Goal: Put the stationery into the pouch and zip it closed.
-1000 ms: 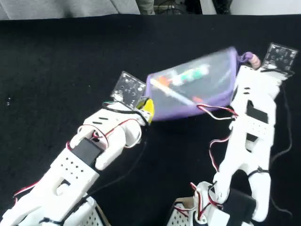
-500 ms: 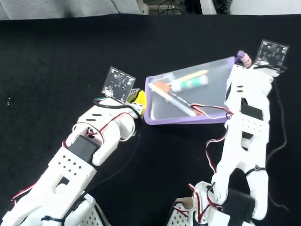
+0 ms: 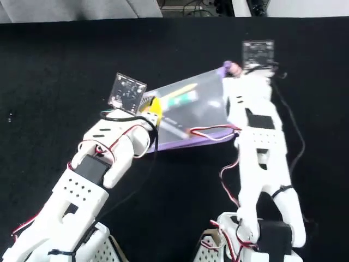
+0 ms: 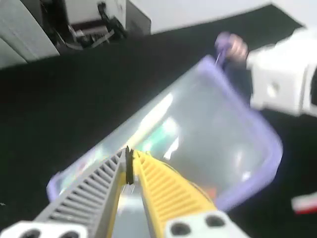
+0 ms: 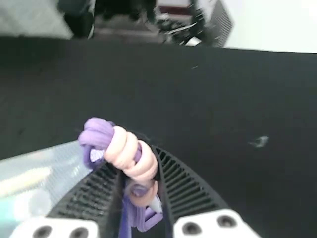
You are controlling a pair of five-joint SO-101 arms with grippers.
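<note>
Left gripper (image 4: 129,157) is being held at the lower-left end of the pouch (image 3: 191,117), with its jaws together on nothing. Just right of centre in the upper part of the high view, the right gripper (image 5: 133,166) is being pinched on the zipper pull (image 5: 121,146) at the opposite corner. The pouch is being held above the counter (image 3: 65,65) with the stationery (image 3: 182,99) inside. Its long axis runs from lower left to upper right. Whether the zip is fully shut cannot be told.
</note>
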